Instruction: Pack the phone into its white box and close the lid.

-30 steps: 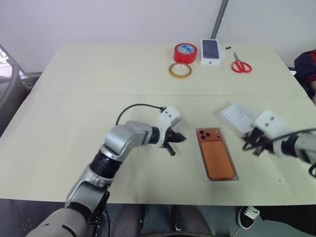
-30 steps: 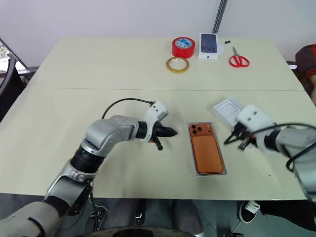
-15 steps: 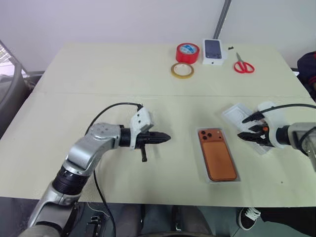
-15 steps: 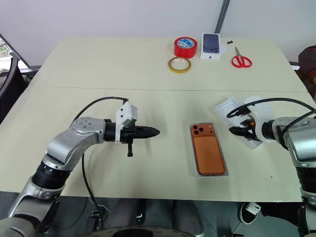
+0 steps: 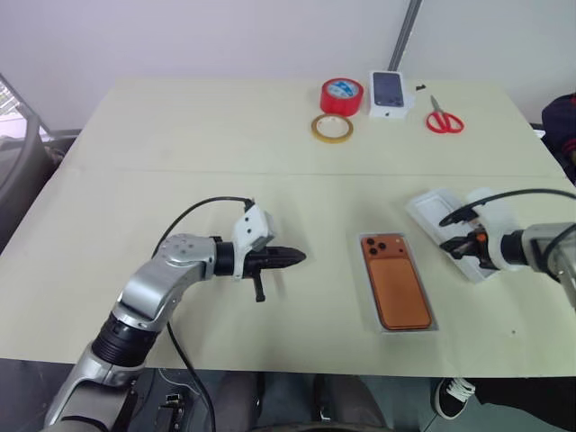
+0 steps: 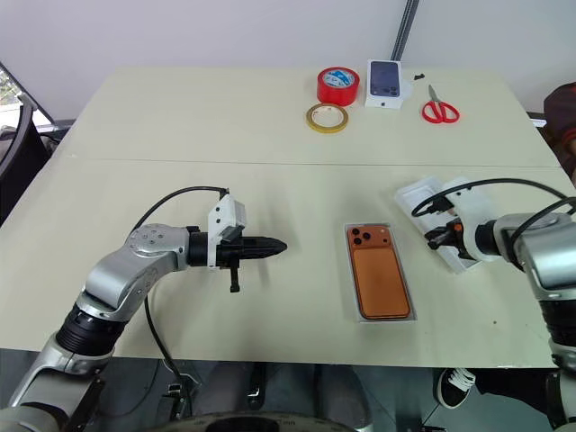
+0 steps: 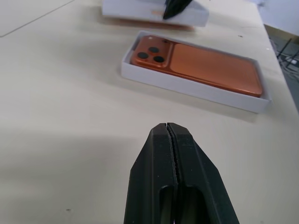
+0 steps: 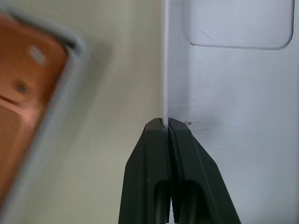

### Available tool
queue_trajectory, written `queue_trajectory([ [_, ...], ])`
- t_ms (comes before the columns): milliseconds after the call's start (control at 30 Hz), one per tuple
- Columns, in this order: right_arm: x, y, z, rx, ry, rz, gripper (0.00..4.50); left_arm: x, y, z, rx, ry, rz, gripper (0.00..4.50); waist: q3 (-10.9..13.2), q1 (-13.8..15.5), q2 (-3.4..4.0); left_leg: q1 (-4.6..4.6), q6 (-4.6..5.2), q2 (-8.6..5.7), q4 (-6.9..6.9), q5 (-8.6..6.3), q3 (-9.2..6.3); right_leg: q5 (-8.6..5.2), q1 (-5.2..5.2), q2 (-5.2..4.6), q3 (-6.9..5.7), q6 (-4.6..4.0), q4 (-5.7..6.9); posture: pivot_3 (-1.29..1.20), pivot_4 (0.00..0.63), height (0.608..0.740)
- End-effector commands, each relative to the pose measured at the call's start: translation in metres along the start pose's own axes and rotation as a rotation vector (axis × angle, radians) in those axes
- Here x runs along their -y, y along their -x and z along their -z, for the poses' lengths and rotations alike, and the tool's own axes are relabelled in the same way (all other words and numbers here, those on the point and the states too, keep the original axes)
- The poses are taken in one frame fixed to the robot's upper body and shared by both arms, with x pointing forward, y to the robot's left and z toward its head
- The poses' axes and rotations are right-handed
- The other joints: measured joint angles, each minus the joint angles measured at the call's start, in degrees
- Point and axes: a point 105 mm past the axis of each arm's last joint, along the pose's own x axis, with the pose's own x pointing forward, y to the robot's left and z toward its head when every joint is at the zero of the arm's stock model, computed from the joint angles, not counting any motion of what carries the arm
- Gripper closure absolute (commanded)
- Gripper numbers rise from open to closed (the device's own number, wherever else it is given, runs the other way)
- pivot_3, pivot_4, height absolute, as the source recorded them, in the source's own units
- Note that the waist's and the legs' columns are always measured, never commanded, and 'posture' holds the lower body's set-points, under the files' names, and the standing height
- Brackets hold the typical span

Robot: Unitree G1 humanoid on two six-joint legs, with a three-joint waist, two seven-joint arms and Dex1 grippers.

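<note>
Tape rolls (image 5: pixel 340 94), a small box (image 5: pixel 388 93) and scissors (image 5: pixel 440 118) line the table's (image 5: pixel 180 135) far edge. Left gripper (image 5: pixel 297 257), pressed together, points right at the phone (image 5: pixel 396 281) in its white box (image 5: pixel 365 283).

Left wrist view: phone (image 7: pixel 201 65) ahead, untouched.

Right wrist view: right gripper (image 8: pixel 168 125) pinches the lid's (image 8: pixel 233 102) edge, right of the phone.

Orange phone (image 5: pixel 398 291), white box (image 7: pixel 196 91)

Sitting on the beige worktop (image 5: pixel 180 135): one orange phone (image 5: pixel 398 290), two tape rolls (image 5: pixel 342 94), one red-handled scissors (image 5: pixel 441 117), three white boxes (image 5: pixel 389 92).
</note>
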Motion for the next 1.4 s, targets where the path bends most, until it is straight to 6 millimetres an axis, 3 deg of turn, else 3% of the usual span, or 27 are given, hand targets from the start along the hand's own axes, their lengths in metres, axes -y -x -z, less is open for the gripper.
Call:
queue_trajectory([
  [33,-0.024,0.035,-0.046,0.197,-0.100,-0.128,4.48,-0.010,0.008,-0.006,0.034,-0.023,-0.057,4.50,0.0,-0.3,0.03,0.00,0.00,0.01,-0.01,0.00,0.00,0.00,-0.01,0.01,0.00,0.00,0.01,0.00,0.150,0.740],
  [133,-0.058,0.043,-0.062,0.293,-0.156,-0.365,4.48,-0.013,0.009,-0.006,0.044,-0.013,-0.071,4.50,0.0,-0.2,0.01,0.02,0.00,0.06,-0.05,0.00,-0.03,0.00,0.00,0.07,-0.01,0.00,0.01,0.00,0.150,0.740],
  [300,-0.133,0.042,-0.061,0.339,-0.228,-0.722,4.48,-0.016,0.002,-0.007,0.049,-0.019,-0.059,4.50,0.0,0.4,0.02,-0.08,0.03,0.04,0.04,-0.02,-0.02,0.00,0.01,-0.01,-0.04,0.00,0.01,0.00,0.150,0.740],
  [467,-0.180,0.023,-0.051,0.383,-0.447,-0.789,4.48,-0.021,-0.003,-0.011,0.057,-0.039,-0.061,4.50,0.0,-0.5,-0.11,-0.22,0.15,0.03,0.25,-0.09,-0.02,0.02,-0.02,-0.02,-0.13,0.04,-0.01,0.00,0.150,0.740],
  [633,-0.198,0.006,-0.037,0.386,-0.693,-0.699,4.48,-0.021,-0.008,-0.016,0.075,-0.052,-0.058,4.50,0.0,-1.2,-0.08,-0.21,0.15,0.04,0.16,-0.08,-0.07,0.03,-0.06,0.03,-0.11,0.06,0.00,0.00,0.150,0.740],
  [733,-0.194,-0.002,-0.019,0.321,-0.736,-0.626,4.48,-0.017,-0.018,-0.020,0.086,-0.057,-0.046,4.50,0.0,-1.1,-0.09,-0.21,0.13,0.02,0.17,-0.07,-0.06,0.03,-0.06,0.01,-0.11,0.06,0.00,0.00,0.150,0.740],
  [833,-0.183,-0.003,-0.008,0.275,-0.686,-0.582,3.06,-0.010,-0.037,-0.023,0.093,-0.055,-0.025,4.50,0.0,-0.9,-0.09,-0.20,0.13,0.02,0.18,-0.07,-0.06,0.03,-0.03,0.00,-0.11,0.06,-0.01,0.00,0.150,0.740],
  [1000,-0.153,0.011,-0.012,0.208,-0.433,-0.496,0.40,-0.003,-0.063,-0.024,0.085,-0.030,0.000,4.50,0.0,-1.2,0.11,-0.17,0.14,0.03,0.17,-0.08,-0.05,0.03,-0.01,0.07,-0.08,0.06,-0.02,0.00,0.150,0.740],
  [1200,-0.102,0.035,-0.032,0.204,-0.232,-0.312,0.40,0.010,-0.091,-0.026,0.069,-0.045,0.057,4.50,0.0,-1.0,0.07,-0.14,0.15,0.05,0.10,-0.08,-0.03,0.02,-0.01,0.12,-0.04,0.05,-0.05,0.00,0.150,0.740],
  [1300,-0.078,0.033,-0.028,0.183,-0.141,-0.185,1.24,0.015,-0.099,-0.029,0.075,-0.042,0.079,4.50,0.0,-0.7,0.06,-0.14,0.15,0.03,0.12,-0.08,-0.02,0.02,0.01,0.08,-0.03,0.05,-0.07,0.00,0.150,0.740],
  [1400,-0.065,0.028,-0.018,0.137,-0.027,-0.097,2.76,0.018,-0.102,-0.032,0.091,-0.031,0.088,4.50,0.0,-0.2,0.09,-0.14,0.15,0.03,0.13,-0.08,-0.02,0.02,0.00,0.08,-0.03,0.05,-0.06,0.00,0.150,0.740],
])
